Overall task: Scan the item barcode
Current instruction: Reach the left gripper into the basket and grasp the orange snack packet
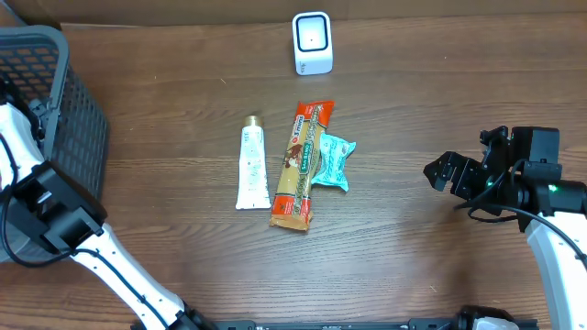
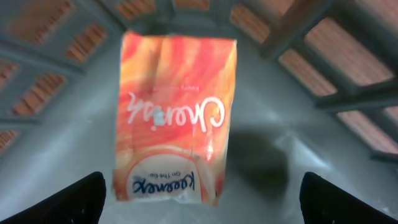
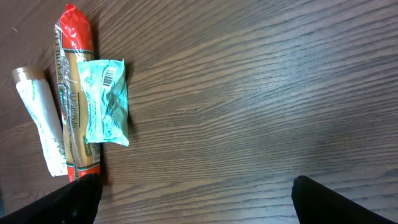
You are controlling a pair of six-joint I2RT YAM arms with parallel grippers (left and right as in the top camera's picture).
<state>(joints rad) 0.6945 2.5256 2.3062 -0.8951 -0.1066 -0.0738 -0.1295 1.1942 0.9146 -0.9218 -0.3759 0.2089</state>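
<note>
Orange sachet (image 2: pixel 174 118) lies in basket (image 2: pixel 292 106) (left pincer (image 2: pixel 202 190) spread wide)

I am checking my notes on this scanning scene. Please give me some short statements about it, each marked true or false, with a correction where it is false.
1. The teal packet touches the long orange snack pack. True.
2. The white scanner stands inside the basket. False: it stands on the table, beyond the items.
3. The right jaws hold the white tube. False: they are open and empty, away from the tube.
4. An orange pouch lies on the basket floor below the left jaws. True.
5. The left jaws are shut on the orange pouch. False: they stand wide open, one on either side of it.
</note>
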